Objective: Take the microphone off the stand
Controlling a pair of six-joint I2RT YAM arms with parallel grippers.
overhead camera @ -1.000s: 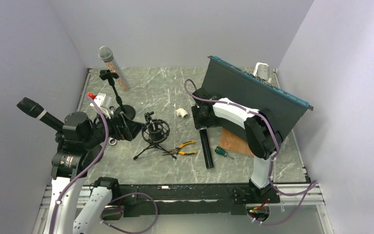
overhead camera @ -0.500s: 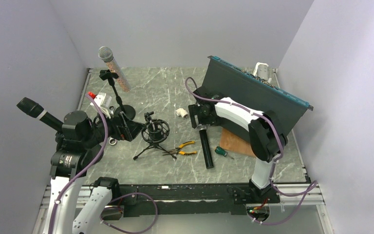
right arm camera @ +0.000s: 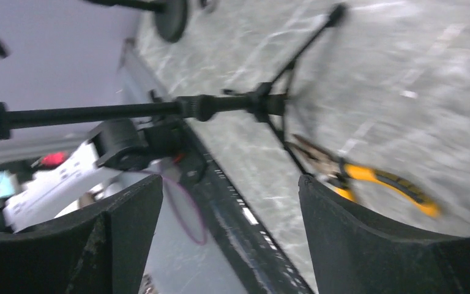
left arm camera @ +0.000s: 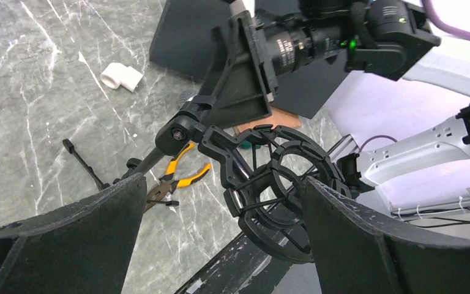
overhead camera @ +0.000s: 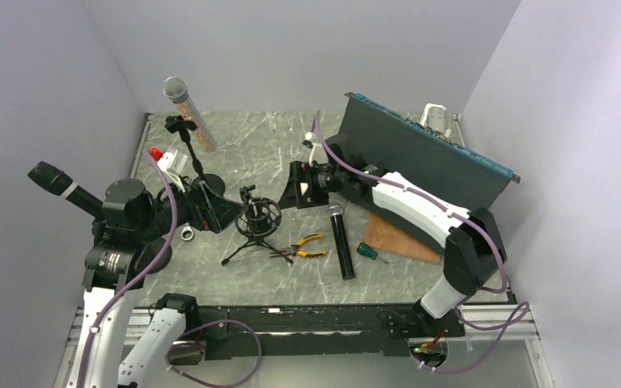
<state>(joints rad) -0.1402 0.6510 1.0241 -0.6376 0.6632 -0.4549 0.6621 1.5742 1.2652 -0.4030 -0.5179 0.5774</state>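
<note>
Facing the shock-mount stand (left arm camera: pixel 217 144), left fingers (left arm camera: pixel 67 239) wide; right fingers (right arm camera: pixel 373 245) wide, empty, above open tabletop (right arm camera: pixel 404 73)

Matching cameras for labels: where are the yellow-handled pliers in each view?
Top external: pliers at centre, just right of the tripod stand.
Left wrist: pliers left of centre, beside the tripod stand stem.
Right wrist: pliers lower right, blurred, below the tripod stand hub.
Shared landmark: the tripod stand.

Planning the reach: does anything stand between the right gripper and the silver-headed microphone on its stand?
Nothing visible does. Between the right gripper and the microphone the table is bare; the shock mount sits off that line.
</note>
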